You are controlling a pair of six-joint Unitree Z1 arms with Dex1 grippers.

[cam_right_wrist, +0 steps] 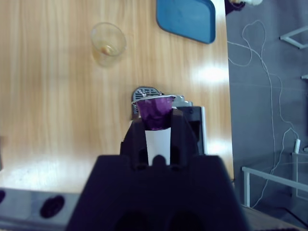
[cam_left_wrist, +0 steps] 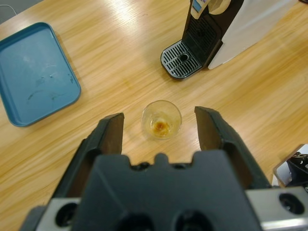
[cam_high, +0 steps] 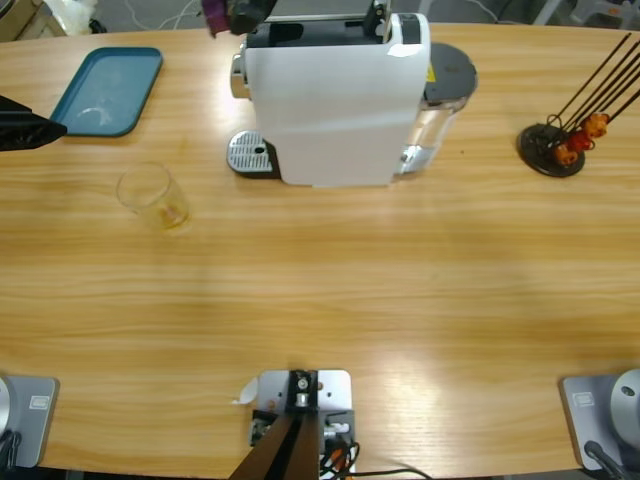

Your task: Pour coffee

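A small clear glass stands on the wooden table, left of the white coffee machine. A shallow amber pool of coffee lies in the bottom of the glass. My left gripper is open, and the glass shows between its jaws but farther off, untouched. In the high view the left gripper pokes in at the left edge. My right gripper is shut on a purple capsule above the top of the machine. It shows as the right gripper at the top edge of the high view.
A teal tray lies at the back left. The machine's metal drip grate faces the glass side. A black capsule rack with orange capsules stands at the far right.
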